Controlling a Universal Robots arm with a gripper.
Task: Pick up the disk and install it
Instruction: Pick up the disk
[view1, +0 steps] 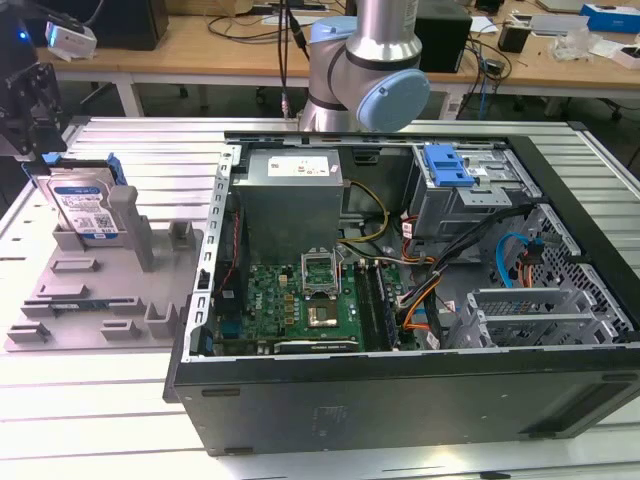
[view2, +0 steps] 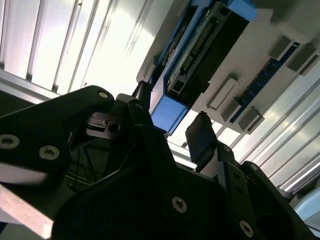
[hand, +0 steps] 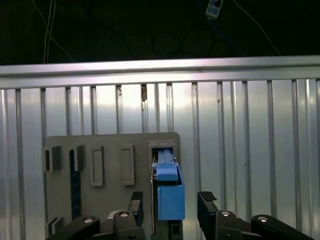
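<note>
Here, in the exterior view, we see the disk (view1: 85, 205) standing upright in a gray fixture (view1: 100, 290), at nine o'clock from the open computer case (view1: 400, 400). Its white-and-blue label faces us, the print too small to read. The gripper (view1: 35, 140) hangs at eleven o'clock from the disk. In the first wrist view the fingers (hand: 206, 201) stand spread, flanking the disk's blue carrier edge without closing on it.

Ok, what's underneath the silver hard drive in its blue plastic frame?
A grey plastic fixture tray holds the disk on edge; its slot walls hide the disk's bottom edge.
</note>
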